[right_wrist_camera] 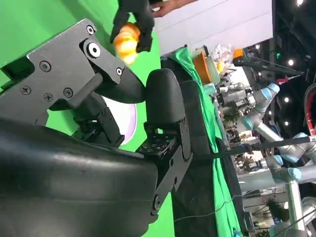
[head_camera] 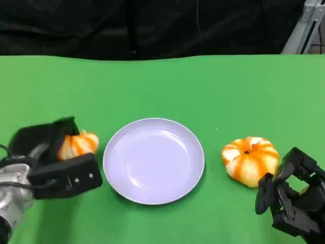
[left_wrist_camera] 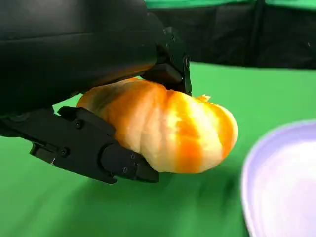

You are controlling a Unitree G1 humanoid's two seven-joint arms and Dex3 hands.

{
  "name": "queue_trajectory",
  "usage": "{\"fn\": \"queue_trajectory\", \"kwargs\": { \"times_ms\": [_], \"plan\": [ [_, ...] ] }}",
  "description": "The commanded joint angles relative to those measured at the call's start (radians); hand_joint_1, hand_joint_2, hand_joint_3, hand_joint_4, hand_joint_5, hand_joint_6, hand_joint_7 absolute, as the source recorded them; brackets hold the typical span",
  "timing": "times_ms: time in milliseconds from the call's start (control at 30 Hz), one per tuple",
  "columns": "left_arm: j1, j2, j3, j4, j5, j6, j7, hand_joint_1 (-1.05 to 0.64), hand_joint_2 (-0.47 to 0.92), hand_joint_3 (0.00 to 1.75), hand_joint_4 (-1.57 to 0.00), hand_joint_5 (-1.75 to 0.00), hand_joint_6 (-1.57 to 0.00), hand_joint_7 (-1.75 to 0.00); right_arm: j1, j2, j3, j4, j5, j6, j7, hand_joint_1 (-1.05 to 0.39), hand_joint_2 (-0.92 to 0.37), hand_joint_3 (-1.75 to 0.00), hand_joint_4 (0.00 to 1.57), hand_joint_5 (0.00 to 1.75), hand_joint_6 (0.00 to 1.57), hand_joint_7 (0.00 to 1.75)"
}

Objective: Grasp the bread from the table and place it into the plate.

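Left hand (head_camera: 51, 162) grips one bread (left_wrist_camera: 168, 131), clamped between fingers above and below, its free end poking past the fingertips toward the plate (head_camera: 153, 160) just beside; judged best to lift clear of the rim, carry it over the bare centre, then release low. Right hand (head_camera: 292, 201) holds nothing, fingers closed, a second bread on the table just beyond them.
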Motion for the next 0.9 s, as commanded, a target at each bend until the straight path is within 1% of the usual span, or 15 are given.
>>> {"fn": "queue_trajectory", "kwargs": {
  "times_ms": [33, 200, 300, 400, 533, 600, 700, 833, 867, 900],
  "plan": [
    [-0.003, 0.054, 0.026, -0.053, -0.007, 0.000, 0.006, 0.02, 0.86, 0.27, -0.66, -1.75, -0.47, -1.75, 0.001, -0.010, -0.008, -0.006, 0.000, 0.000, -0.006, -0.17, -0.43, -1.30, 0.91, 1.75, 0.71, 1.64],
    [0.010, 0.067, 0.048, -0.136, -0.012, 0.016, 0.004, 0.02, 0.87, 0.27, -0.70, -1.75, -0.50, -1.75, 0.001, -0.013, -0.011, -0.007, 0.001, 0.004, -0.007, -0.16, -0.42, -1.31, 0.92, 1.75, 0.72, 1.64],
    [0.029, 0.058, 0.062, -0.236, -0.020, 0.038, -0.030, 0.00, 0.88, 0.30, -0.72, -1.75, -0.53, -1.75, 0.003, -0.016, -0.011, -0.013, 0.003, 0.015, -0.010, -0.16, -0.42, -1.31, 0.92, 1.75, 0.72, 1.64],
    [0.044, 0.051, 0.066, -0.306, -0.026, 0.052, -0.066, -0.01, 0.89, 0.31, -0.74, -1.75, -0.61, -1.66, 0.002, -0.018, -0.013, -0.013, 0.005, 0.017, -0.008, -0.16, -0.43, -1.30, 0.91, 1.75, 0.71, 1.63],
    [0.070, 0.015, 0.048, -0.463, -0.023, 0.094, -0.146, -0.03, 0.90, 0.33, -0.72, -1.75, -0.68, -1.56, 0.001, -0.017, -0.012, -0.008, 0.003, 0.006, -0.004, -0.15, -0.43, -1.30, 0.91, 1.75, 0.71, 1.64],
    [0.075, -0.007, 0.034, -0.497, -0.006, 0.110, -0.160, -0.02, 0.88, 0.33, -0.73, -1.75, -0.68, -1.58, -0.002, -0.018, -0.012, -0.002, 0.004, 0.002, 0.001, -0.16, -0.43, -1.30, 0.90, 1.75, 0.70, 1.65],
    [0.070, -0.041, 0.002, -0.506, 0.021, 0.126, -0.179, -0.01, 0.87, 0.32, -0.72, -1.75, -0.64, -1.63, -0.004, -0.013, -0.012, 0.003, 0.009, -0.004, 0.006, -0.16, -0.43, -1.31, 0.90, 1.75, 0.70, 1.65],
    [0.061, -0.071, -0.031, -0.471, 0.035, 0.102, -0.183, -0.03, 0.90, 0.31, -0.71, -1.75, -0.70, -1.49, -0.005, -0.008, -0.006, 0.005, 0.003, -0.006, 0.005, -0.16, -0.43, -1.32, 0.90, 1.75, 0.69, 1.66],
    [0.059, -0.078, -0.039, -0.465, 0.038, 0.101, -0.183, -0.04, 0.91, 0.31, -0.71, -1.75, -0.71, -1.47, -0.005, -0.006, -0.005, 0.007, 0.002, -0.010, 0.006, -0.16, -0.43, -1.32, 0.90, 1.75, 0.69, 1.66],
    [0.057, -0.088, -0.048, -0.458, 0.041, 0.097, -0.180, -0.05, 0.91, 0.29, -0.70, -1.75, -0.69, -1.49, -0.004, -0.006, -0.004, 0.005, 0.000, -0.010, 0.004, -0.16, -0.43, -1.32, 0.90, 1.75, 0.69, 1.66]
  ]
}}
